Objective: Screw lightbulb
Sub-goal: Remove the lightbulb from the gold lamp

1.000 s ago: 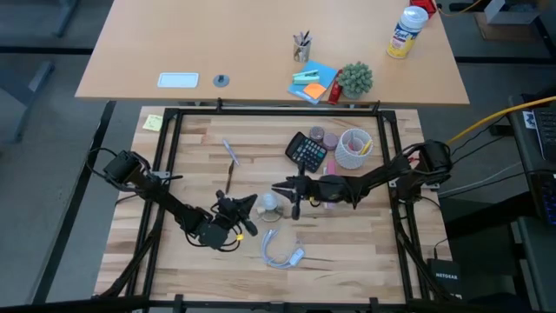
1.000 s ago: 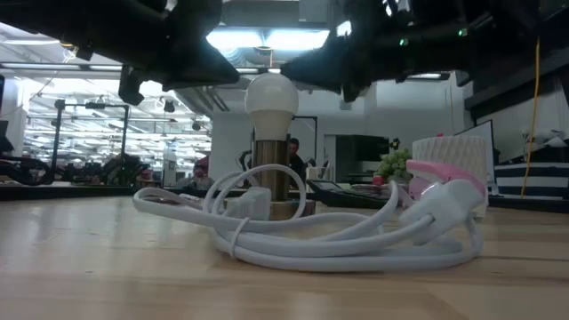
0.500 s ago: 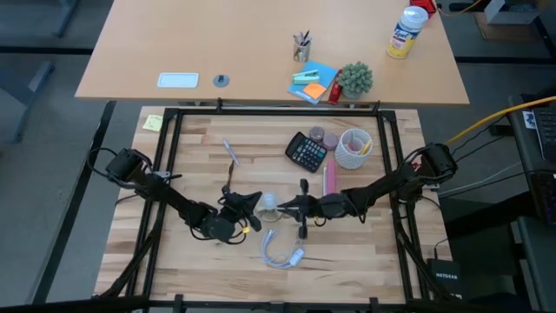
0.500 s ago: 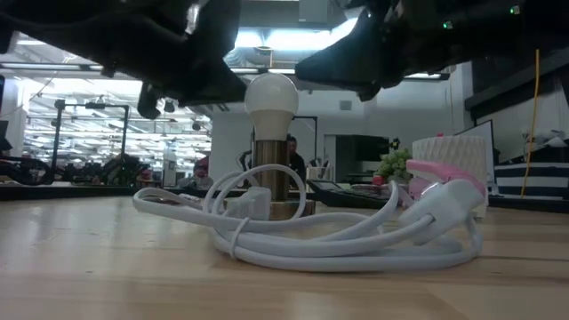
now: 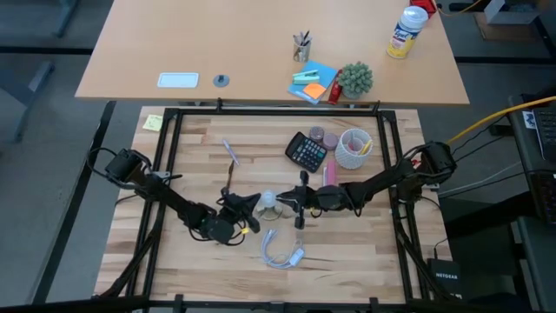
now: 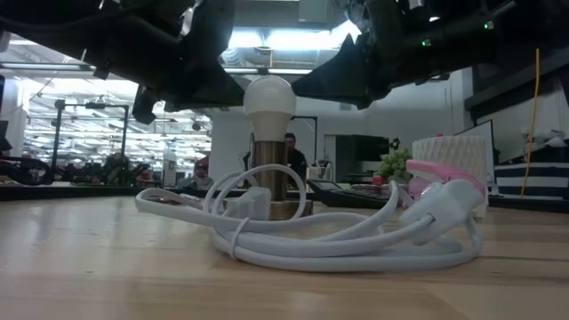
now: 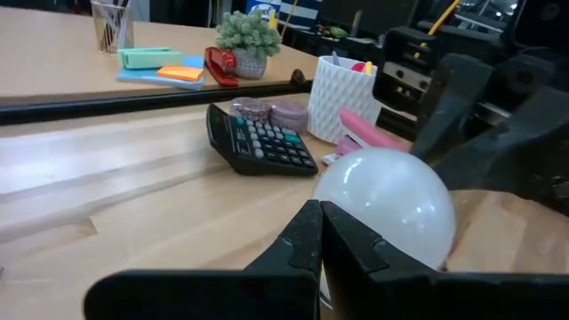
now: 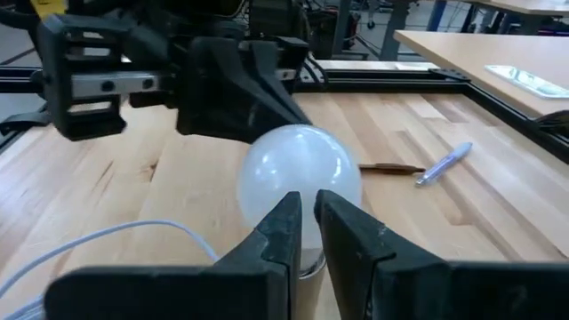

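Note:
The lightbulb, frosted white and round, stands upright with its base in a brass-coloured holder at the table's middle. My left gripper is shut and lies nearly level, with its tips at the bulb's left side. My right gripper comes level from the right. Its fingers are a narrow gap apart with nothing between them, and their tips are by the bulb's right side. The bulb fills the space just beyond them. My left gripper's shut fingertips stand right against the bulb's rounded side; I cannot tell whether they touch it. My right gripper's fingertips stand close before the bulb's round head; I cannot tell whether they touch it.
A coiled white cord with a white socket lies just nearer the table's front edge than the bulb. Behind the bulb are a black calculator, a white cup, a pink stapler and a pen. A black frame borders the table.
My right gripper has swung toward the table's near edge, then a little back toward the far edge, and has ended beside the bulb's right side. In the low view both grippers hang lower and closer around the bulb. The bulb has stayed put.

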